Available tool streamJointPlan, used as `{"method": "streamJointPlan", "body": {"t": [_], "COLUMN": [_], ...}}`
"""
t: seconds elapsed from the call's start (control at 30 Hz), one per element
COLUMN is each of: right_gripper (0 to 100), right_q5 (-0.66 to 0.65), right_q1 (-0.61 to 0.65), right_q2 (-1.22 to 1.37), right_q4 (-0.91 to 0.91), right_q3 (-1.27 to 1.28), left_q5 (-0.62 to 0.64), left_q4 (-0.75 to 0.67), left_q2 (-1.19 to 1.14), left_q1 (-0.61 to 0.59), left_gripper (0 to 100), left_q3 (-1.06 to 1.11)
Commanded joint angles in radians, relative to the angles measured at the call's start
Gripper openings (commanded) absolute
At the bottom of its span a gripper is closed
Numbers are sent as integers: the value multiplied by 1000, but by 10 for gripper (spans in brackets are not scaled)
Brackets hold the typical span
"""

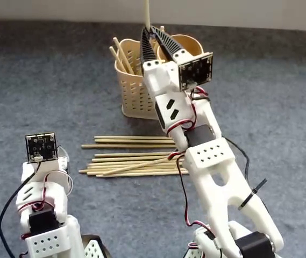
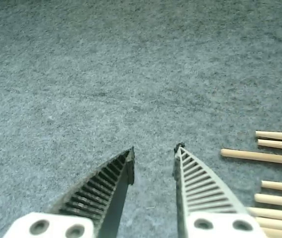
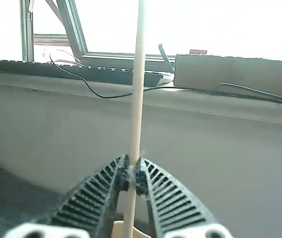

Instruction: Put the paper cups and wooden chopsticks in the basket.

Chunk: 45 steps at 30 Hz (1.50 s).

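My right gripper (image 1: 154,33) is above the cream slotted basket (image 1: 134,94), shut on one wooden chopstick (image 1: 147,13) held upright; the right wrist view shows the chopstick (image 3: 139,79) pinched between the black fingertips (image 3: 132,171). The basket holds a paper cup (image 1: 189,45) and a few chopsticks (image 1: 121,55). Several more chopsticks (image 1: 134,157) lie in a loose row on the grey carpet in front of the basket. My left gripper (image 2: 154,151) is open, low over bare carpet, with the chopstick ends (image 2: 274,168) off to one side.
The grey carpet (image 1: 45,86) is the work surface. A pale wall (image 3: 220,148) with a window sill and cables rises behind the basket. The left arm's body (image 1: 42,199) sits at the near left.
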<state>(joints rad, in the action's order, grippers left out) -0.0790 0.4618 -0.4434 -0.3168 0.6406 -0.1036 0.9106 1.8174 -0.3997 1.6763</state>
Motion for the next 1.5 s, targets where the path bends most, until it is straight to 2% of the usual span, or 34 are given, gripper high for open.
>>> {"method": "streamJointPlan", "body": {"t": [0.0, 0.4, 0.77, 0.9, 0.97, 1.2, 1.47], "right_gripper": [6, 6, 14, 111, 123, 115, 29], "right_q5": [2, 2, 2, 3, 3, 3, 3], "right_q1": [15, 31, 35, 50, 64, 79, 73], "right_q2": [-48, 131, 142, 61, 8, -242, -522], "right_q4": [-27, -237, -311, -303, -300, -119, 325], "right_q3": [-19, -33, 68, 153, 199, 268, 268], "left_q5": [5, 5, 5, 5, 5, 5, 5], "left_q4": [3, 3, 14, 14, 14, 12, 14], "left_q2": [12, 12, 12, 12, 12, 12, 12], "left_q1": [19, 19, 19, 19, 19, 19, 19], "left_gripper": [144, 144, 144, 144, 144, 144, 144], "left_q3": [19, 19, 19, 19, 19, 19, 19]}}
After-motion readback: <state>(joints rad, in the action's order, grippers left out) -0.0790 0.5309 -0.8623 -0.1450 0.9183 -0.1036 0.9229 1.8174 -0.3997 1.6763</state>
